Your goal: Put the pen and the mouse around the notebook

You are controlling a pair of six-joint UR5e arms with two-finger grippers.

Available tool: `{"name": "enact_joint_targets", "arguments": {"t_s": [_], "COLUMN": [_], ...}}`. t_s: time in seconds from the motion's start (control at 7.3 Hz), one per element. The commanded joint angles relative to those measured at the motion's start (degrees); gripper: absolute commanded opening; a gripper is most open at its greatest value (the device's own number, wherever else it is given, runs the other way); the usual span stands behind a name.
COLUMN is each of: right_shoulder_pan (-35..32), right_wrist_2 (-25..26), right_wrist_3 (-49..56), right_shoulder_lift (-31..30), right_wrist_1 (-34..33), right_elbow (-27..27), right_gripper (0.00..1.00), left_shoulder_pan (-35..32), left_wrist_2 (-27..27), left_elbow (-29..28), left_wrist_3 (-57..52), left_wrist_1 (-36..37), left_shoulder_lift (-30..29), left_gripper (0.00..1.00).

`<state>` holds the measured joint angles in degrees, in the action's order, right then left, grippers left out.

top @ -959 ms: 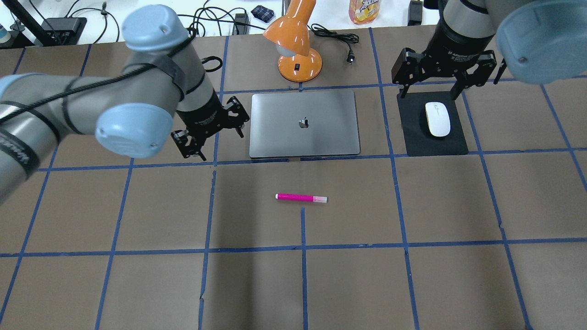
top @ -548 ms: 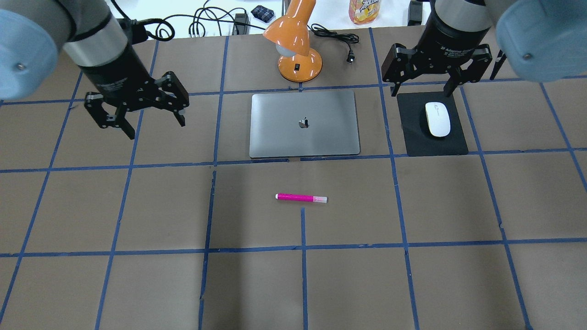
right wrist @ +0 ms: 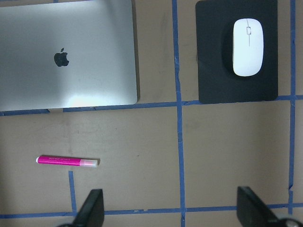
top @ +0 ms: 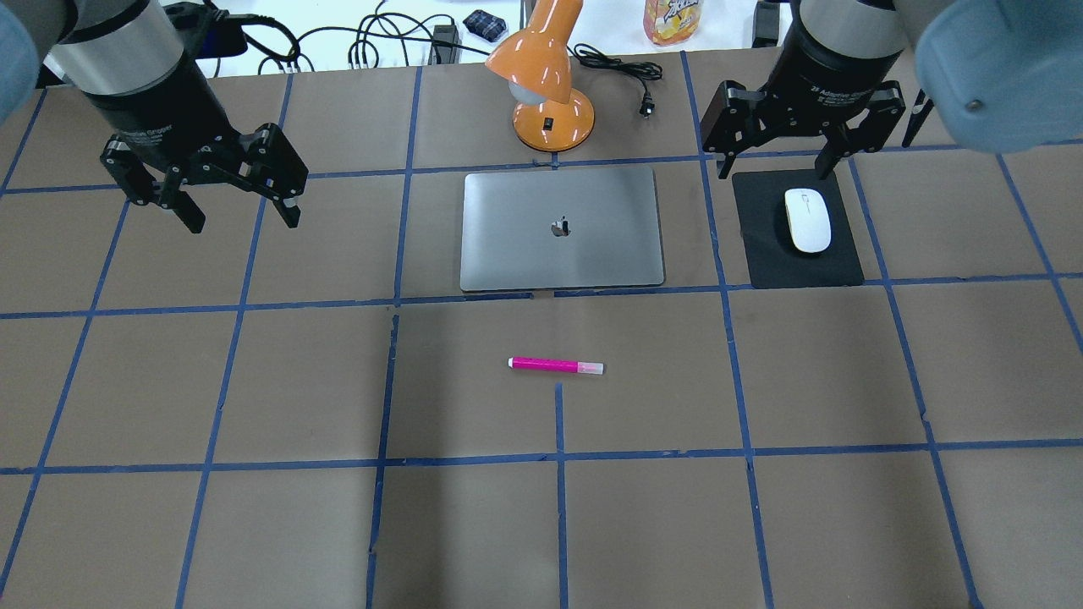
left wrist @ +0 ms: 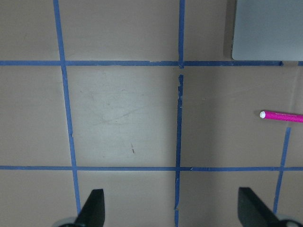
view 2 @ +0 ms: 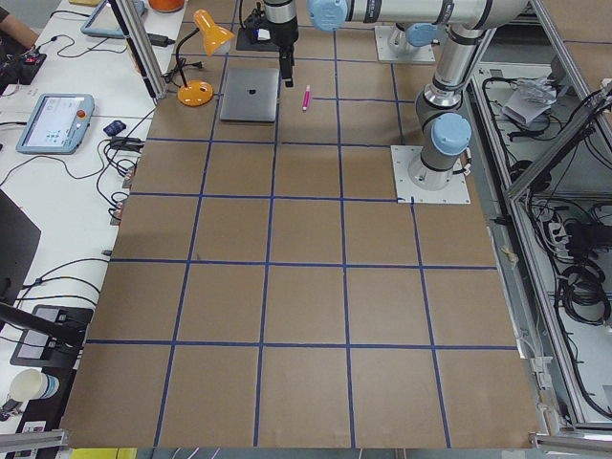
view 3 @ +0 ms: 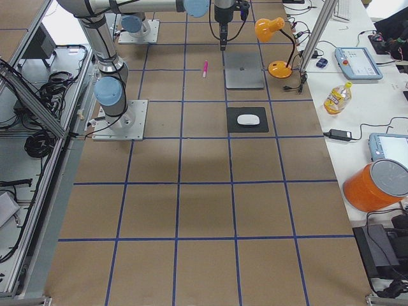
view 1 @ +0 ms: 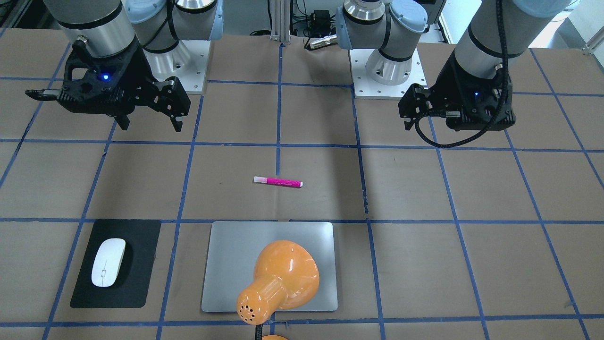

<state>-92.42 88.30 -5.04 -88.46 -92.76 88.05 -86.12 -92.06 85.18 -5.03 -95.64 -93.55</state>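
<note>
The silver-grey notebook [top: 561, 228] lies closed at the table's far middle. Nearer the robot, below the notebook's near edge, the magenta pen [top: 556, 365] lies flat and crosswise, a gap between the two. The white mouse [top: 807, 220] rests on a black mat [top: 799, 266] to the notebook's right. My left gripper [top: 244, 222] hangs open and empty well to the notebook's left. My right gripper [top: 774, 171] hangs open and empty high above the bare table, nearer the robot than the mat. The right wrist view takes in the pen [right wrist: 67, 161], the mouse [right wrist: 248, 47] and the notebook [right wrist: 66, 52].
An orange desk lamp [top: 546, 85] stands just behind the notebook, its cord and plug [top: 647, 106] trailing right. A bottle [top: 671, 19], cables and boxes lie on the white bench beyond the table. Blue tape lines grid the brown table top.
My left arm has swung left and away from the notebook's left edge to the table's far left. The right gripper has drawn back slightly from the mouse. Pen, mouse and notebook have not moved.
</note>
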Motion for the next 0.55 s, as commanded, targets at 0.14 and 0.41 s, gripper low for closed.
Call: {"name": "enact_joint_targets", "arguments": {"t_s": [0.14, 0.41], "right_shoulder_pan": [-0.04, 0.04], "right_wrist_2": [0.72, 0.73], "right_wrist_3": [0.12, 0.21], "right_shoulder_lift": [0.48, 0.57], "right_wrist_1": [-0.06, -0.14], "right_elbow": [-0.51, -0.69], "right_gripper": [1.00, 1.00], "left_shoulder_pan": [0.16, -0.02], "left_wrist_2": [-0.14, 0.39], "left_elbow": [-1.15, -1.59], "left_wrist_3": [0.29, 0.37], "left_wrist_1": [8.25, 5.56], "left_shoulder_lift": [-1.54, -1.64], "left_gripper": [1.00, 1.00]}}
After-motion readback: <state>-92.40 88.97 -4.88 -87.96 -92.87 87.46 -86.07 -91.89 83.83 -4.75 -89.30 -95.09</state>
